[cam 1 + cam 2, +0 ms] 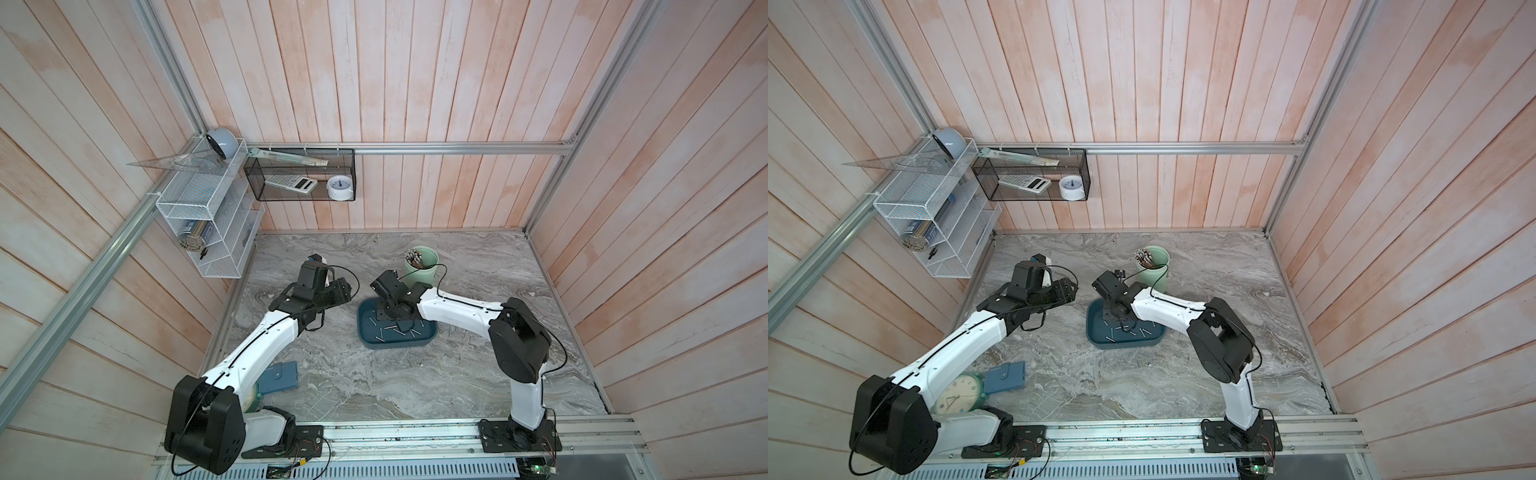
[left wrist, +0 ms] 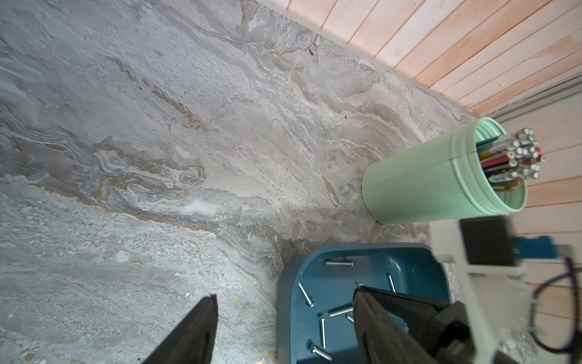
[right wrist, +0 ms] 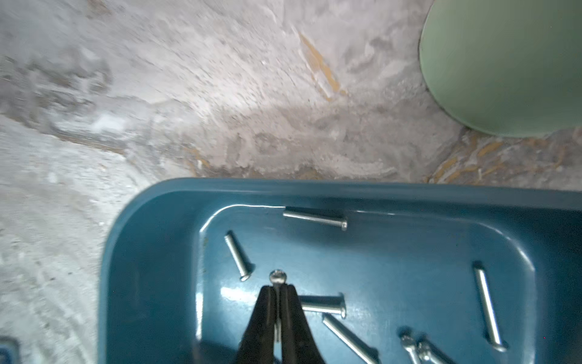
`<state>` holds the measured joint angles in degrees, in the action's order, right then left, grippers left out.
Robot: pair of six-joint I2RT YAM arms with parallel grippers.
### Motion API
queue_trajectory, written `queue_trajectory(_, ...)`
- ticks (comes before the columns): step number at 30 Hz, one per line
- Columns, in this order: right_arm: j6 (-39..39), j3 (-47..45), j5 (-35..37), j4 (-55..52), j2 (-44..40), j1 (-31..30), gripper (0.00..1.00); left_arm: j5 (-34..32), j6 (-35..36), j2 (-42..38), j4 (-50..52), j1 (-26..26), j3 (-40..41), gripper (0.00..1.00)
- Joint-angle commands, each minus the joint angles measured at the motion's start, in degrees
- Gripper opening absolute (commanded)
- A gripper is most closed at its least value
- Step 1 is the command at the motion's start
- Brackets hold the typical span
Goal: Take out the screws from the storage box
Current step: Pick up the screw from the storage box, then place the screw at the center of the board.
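1. One screw [image 3: 278, 278] is sitting pinched by its shank between the right jaws, head poking past the tips, over the storage box [image 3: 141, 239]; lifting straight up looks wisest, keeping the pinch firm so the thin shank is not slipping.
2. Several other screws [image 3: 315, 219] are lying loose on the box floor; clearing the rim comes before swinging toward the tabletop [image 3: 189, 94].
3. Beside the box, the left jaws are hanging spread and empty above the tabletop; keeping them clear seems best.

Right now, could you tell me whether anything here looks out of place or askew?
Nothing looks spilled or damaged. The screws in the storage box lie at all angles, as loose screws would. The only oddity is the clear set square on the white wire shelf: it juts well past the shelf's end.
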<state>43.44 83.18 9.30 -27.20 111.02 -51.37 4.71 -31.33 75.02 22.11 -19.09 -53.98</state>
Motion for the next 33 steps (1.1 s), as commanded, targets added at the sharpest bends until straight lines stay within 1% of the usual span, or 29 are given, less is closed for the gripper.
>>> queue_trajectory(1, -0.99, -1.58, 1.22, 2.72, -2.49, 0.38, 0.10, 3.62, -0.03, 1.49, -0.84, -0.91, -0.52, 0.73)
queue_trajectory(8, -1.08, -3.56, 2.51, 1.33, -6.44, 1.55, 0.09, 3.67, 1.40, 3.23, 0.89, -2.88, -1.55, 0.74)
queue_trajectory(13, -4.07, -6.98, 4.99, -4.36, -13.13, 4.10, 0.08, 1.30, 1.62, 2.95, 1.78, -2.88, -1.75, 0.74)
queue_trajectory(15, -4.17, -10.31, 8.21, -6.10, -17.63, 4.95, 0.08, 0.99, 1.57, 2.76, 1.75, -2.88, -1.69, 0.74)
queue_trajectory(17, -1.83, -14.40, 13.44, -7.15, -22.43, 5.52, 0.08, 1.16, 1.46, 2.78, 1.56, -2.90, -1.65, 0.74)
queue_trajectory(19, -1.22, -19.34, 17.78, -7.01, -27.61, 6.49, 0.08, 1.43, 1.27, 3.00, 1.53, -2.93, -1.66, 0.74)
queue_trajectory(22, -1.17, -27.23, 21.15, -4.57, -35.80, 9.07, 0.08, 1.66, 1.18, 3.02, 1.55, -2.94, -1.76, 0.74)
queue_trajectory(25, -1.08, -32.31, 18.86, -3.40, -41.37, 13.27, 0.09, 1.62, 1.17, 2.95, 1.53, -2.96, -1.72, 0.74)
queue_trajectory(27, -1.40, -33.86, 16.36, -3.59, -42.67, 15.77, 0.09, 1.57, 1.14, 2.94, 1.56, -2.98, -1.75, 0.74)
queue_trajectory(29, -2.11, -34.17, 15.05, -4.20, -42.41, 16.93, 0.09, 1.42, 1.20, 2.94, 1.61, -2.96, -1.75, 0.74)
queue_trajectory(33, -3.60, -33.38, 12.15, -5.61, -38.35, 17.24, 0.09, 1.11, 1.53, 3.02, 1.61, -2.99, -1.68, 0.74)
